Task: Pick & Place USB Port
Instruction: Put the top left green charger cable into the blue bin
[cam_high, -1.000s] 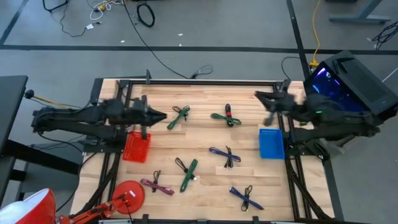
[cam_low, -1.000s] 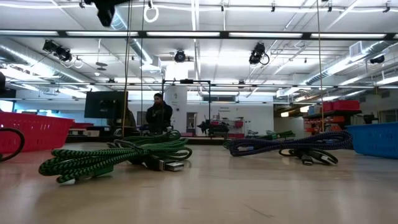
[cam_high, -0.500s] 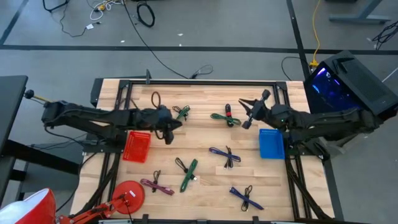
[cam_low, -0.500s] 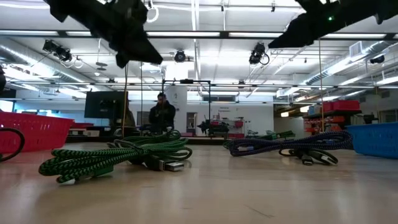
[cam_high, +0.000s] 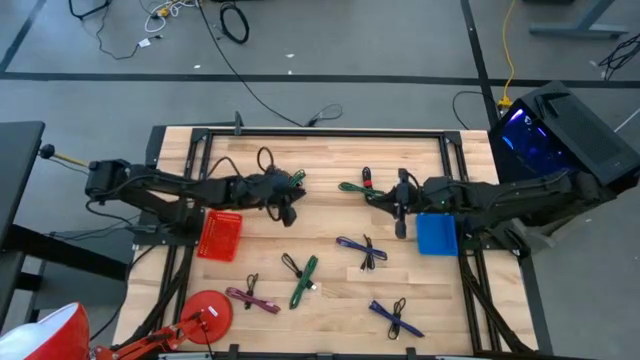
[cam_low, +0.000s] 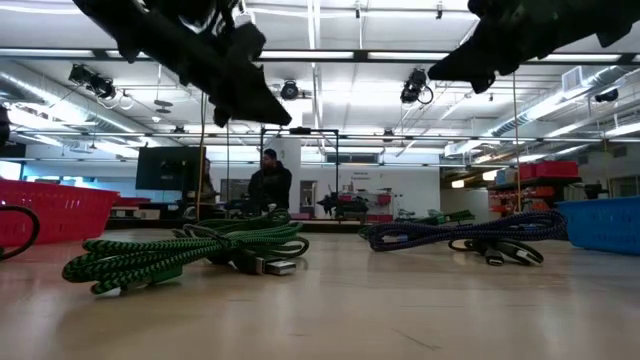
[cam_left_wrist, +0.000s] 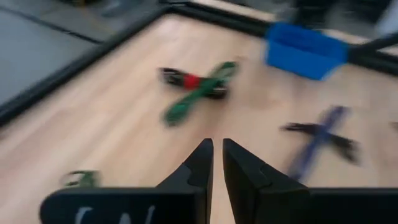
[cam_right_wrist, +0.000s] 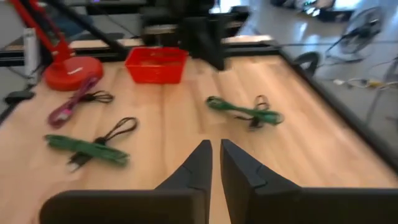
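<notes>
Pale wood planks make up the table you are working over, framed by dark rails. Both dark arms reach in above it from the sides. Your left gripper hangs just left of the table's centre, its fingers nearly together with only a thin slit between them, holding nothing. Your right gripper hangs beside the blue bin, its fingers equally narrow and empty. The red bin sits on the left side. Bundled USB cables lie scattered between the bins: a green cable near the middle front, a dark blue cable right of it, another green cable crossing a black bundle with a red band, just by the right arm.
</notes>
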